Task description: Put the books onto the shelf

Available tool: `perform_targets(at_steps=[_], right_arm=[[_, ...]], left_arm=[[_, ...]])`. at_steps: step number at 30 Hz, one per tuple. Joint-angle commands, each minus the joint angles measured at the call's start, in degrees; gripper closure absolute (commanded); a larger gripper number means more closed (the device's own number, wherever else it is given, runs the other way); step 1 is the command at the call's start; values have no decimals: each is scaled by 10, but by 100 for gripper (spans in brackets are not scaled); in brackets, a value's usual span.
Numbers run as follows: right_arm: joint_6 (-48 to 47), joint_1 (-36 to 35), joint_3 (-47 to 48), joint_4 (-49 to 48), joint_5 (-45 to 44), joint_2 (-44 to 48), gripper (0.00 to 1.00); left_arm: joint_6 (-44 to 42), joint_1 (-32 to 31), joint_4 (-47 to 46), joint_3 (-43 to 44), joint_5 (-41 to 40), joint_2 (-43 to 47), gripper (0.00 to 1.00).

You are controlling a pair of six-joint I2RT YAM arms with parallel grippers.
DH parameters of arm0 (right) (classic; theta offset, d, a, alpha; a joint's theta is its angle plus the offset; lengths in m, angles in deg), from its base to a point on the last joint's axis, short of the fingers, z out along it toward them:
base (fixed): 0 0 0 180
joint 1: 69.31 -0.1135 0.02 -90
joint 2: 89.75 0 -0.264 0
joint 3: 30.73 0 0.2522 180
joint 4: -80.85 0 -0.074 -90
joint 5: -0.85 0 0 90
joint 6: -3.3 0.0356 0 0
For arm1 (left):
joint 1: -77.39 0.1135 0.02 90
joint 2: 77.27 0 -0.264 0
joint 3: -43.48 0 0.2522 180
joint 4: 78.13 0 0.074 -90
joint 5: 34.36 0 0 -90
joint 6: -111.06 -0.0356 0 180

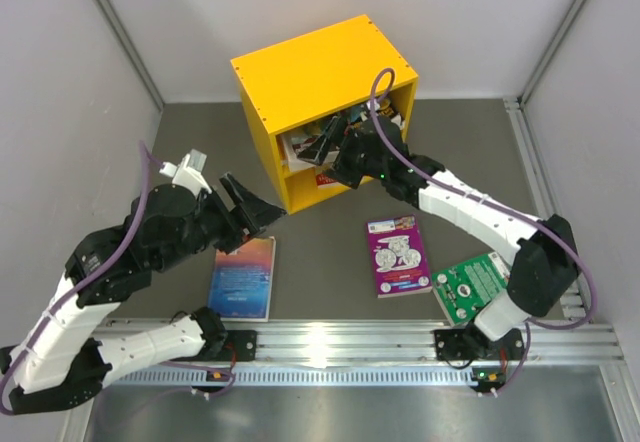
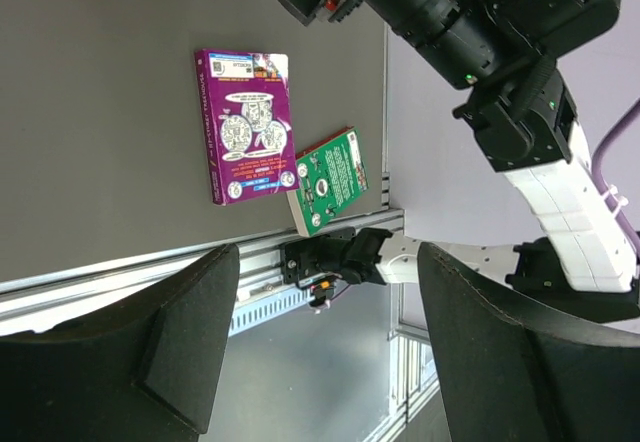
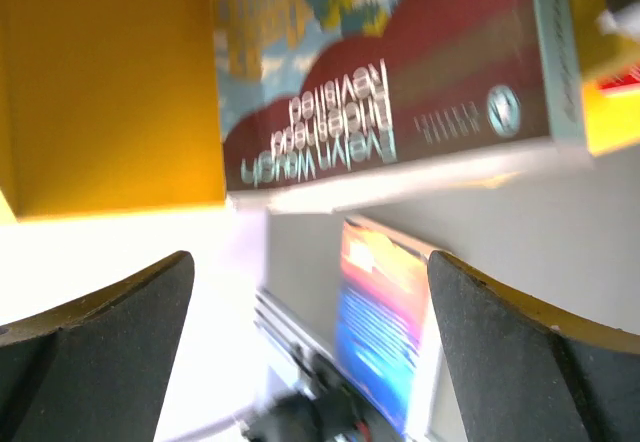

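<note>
Grey counter (image 1: pixel 330 232), yellow shelf (image 1: pixel 320 72) at its back, shelved books (image 1: pixel 303 148) half hidden behind the right arm (image 1: pixel 470 212), right claw (image 3: pixel 308 262) spread empty at the opening, brown book (image 3: pixel 400 92) blurred, left claw (image 1: pixel 252 204) parted, empty, near blue book (image 1: pixel 243 277), purple book (image 1: pixel 397 255), green book (image 1: pixel 472 285) flat.

Grey table (image 1: pixel 330 262) — aluminium rail (image 1: pixel 350 340) along near edge; pale walls (image 1: pixel 480 12).

place: robot lab cell | cues: plain grey walls (image 1: pixel 60 62), aluminium mounting rail (image 1: pixel 350 340)
</note>
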Motion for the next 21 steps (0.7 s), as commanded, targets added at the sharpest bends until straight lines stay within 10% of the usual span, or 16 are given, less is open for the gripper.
perform_targets(at_steps=[1,18,21], right_arm=[[-68,-2,21,58,16,47,0],[-148,-142,-142,122,4,226,1],[-132,-106,-158,139,-58,264,35]], left_arm=[[1,0,-21,-1,3,-3,23],[112,1,233,-128,-101,-11,11],[119,1,200,-146,-88,4,11]])
